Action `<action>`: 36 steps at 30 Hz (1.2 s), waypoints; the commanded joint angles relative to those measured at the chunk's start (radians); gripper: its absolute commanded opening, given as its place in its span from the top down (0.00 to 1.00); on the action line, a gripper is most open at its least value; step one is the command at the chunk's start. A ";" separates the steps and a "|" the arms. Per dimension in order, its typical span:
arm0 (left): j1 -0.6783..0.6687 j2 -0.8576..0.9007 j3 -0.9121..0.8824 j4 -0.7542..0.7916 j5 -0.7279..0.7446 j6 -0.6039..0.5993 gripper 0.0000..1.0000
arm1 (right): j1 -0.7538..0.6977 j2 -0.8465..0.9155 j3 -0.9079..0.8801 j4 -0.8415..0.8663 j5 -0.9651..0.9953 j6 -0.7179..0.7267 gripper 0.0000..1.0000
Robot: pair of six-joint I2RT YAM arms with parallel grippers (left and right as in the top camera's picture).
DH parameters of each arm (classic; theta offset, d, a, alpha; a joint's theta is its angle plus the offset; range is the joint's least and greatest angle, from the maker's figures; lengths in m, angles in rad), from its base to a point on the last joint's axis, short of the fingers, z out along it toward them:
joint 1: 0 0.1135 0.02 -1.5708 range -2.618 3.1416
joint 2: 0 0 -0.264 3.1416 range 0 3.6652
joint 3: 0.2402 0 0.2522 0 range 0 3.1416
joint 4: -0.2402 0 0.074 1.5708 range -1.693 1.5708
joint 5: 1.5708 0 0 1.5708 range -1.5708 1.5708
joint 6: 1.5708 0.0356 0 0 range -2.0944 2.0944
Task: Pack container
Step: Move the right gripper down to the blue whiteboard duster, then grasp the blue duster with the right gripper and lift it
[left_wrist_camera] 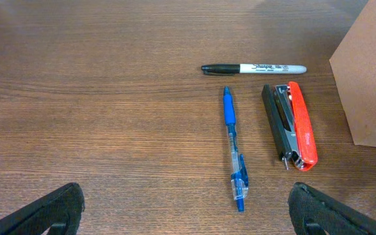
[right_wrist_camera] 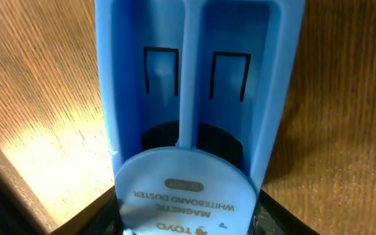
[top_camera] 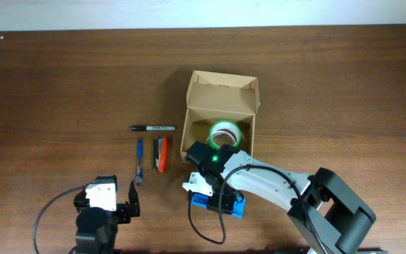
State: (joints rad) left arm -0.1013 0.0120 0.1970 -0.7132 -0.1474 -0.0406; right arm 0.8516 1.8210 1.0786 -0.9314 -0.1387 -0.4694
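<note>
1. The right gripper [top_camera: 213, 192] is closed on the blue whiteboard duster [right_wrist_camera: 188, 98], jaws against its two long sides; whether the duster has left the table [top_camera: 62, 85] cannot be told.
2. The container [top_camera: 220, 90] stands just beyond the gripper, flap lid open; a roll of green tape [top_camera: 224, 132] lies inside.
3. The step in hand looks like picking up the duster for packing; the next move likely calls for a lift above the box's near wall, then a set-down beside the tape, where room looks tight.
4. The left gripper [left_wrist_camera: 188, 212] sits wide open and empty; marker [left_wrist_camera: 253, 68], pen [left_wrist_camera: 234, 147] and stapler [left_wrist_camera: 291, 124] lie unpacked left of the box.
</note>
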 commanded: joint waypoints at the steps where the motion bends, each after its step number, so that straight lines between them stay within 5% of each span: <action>1: 0.006 -0.007 -0.006 0.002 -0.010 0.019 0.00 | -0.001 0.006 0.021 -0.020 -0.058 0.068 0.42; 20: 0.006 -0.007 -0.006 0.002 -0.010 0.019 0.00 | -0.001 -0.018 0.459 -0.246 -0.070 0.066 0.42; 24: 0.006 -0.007 -0.006 0.002 -0.010 0.019 0.00 | -0.001 -0.015 0.441 -0.285 -0.068 0.008 0.17; 36: 0.006 -0.007 -0.006 0.002 -0.010 0.019 0.00 | -0.001 -0.015 0.117 -0.098 -0.029 0.014 0.17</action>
State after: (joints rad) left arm -0.1013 0.0120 0.1970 -0.7136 -0.1478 -0.0406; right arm 0.8516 1.8187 1.2457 -1.0710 -0.2031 -0.4740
